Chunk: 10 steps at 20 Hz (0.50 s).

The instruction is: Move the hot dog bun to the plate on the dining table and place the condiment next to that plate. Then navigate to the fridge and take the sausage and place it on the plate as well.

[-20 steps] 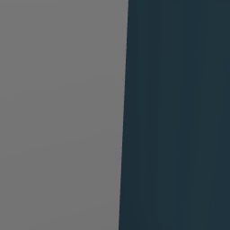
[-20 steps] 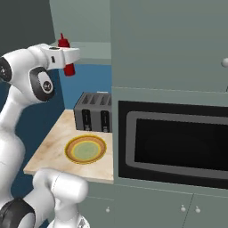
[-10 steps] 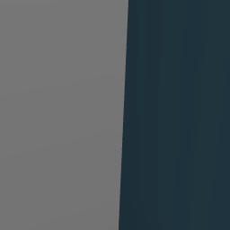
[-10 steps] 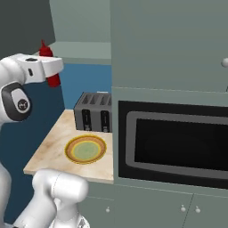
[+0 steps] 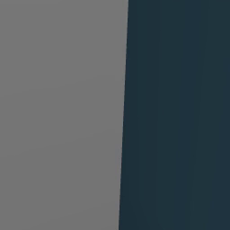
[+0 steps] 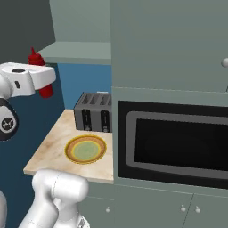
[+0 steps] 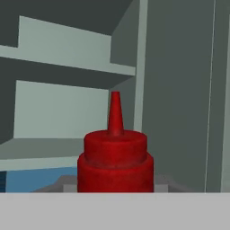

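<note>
My gripper [image 6: 42,87] pinches the slim red squeeze bottle w/ pointed cap [image 6: 39,73], upright, held high in air. Below: small beige stone counter [image 6: 44,153] w/ golden-yellow dish [image 6: 85,149], dark toaster [image 6: 93,112] just behind it.
</note>
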### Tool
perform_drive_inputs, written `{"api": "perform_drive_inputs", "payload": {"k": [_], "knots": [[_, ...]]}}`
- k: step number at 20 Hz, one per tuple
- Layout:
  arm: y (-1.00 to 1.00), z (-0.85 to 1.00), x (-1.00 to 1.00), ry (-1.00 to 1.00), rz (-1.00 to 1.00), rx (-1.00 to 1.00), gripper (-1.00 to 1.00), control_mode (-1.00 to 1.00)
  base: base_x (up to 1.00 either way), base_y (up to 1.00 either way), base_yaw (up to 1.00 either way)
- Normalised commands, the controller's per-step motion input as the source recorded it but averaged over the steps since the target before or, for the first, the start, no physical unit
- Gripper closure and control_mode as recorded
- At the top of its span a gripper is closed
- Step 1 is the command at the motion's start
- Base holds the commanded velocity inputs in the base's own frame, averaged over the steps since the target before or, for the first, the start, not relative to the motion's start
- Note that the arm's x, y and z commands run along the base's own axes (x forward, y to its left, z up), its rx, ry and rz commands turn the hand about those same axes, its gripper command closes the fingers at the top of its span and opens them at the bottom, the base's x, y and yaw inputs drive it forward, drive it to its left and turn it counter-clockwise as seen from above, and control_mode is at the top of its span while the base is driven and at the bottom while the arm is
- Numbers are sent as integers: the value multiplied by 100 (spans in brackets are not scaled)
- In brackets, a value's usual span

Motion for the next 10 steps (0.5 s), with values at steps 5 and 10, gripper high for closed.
{"api": "perform_drive_inputs", "payload": {"k": [5, 10], "knots": [[0, -2, -1, 0, 0, 0, 100, -100, 0, 0, 0], [0, -10, -14, 0, 0, 0, 100, 100, -31, 0, 0]]}}
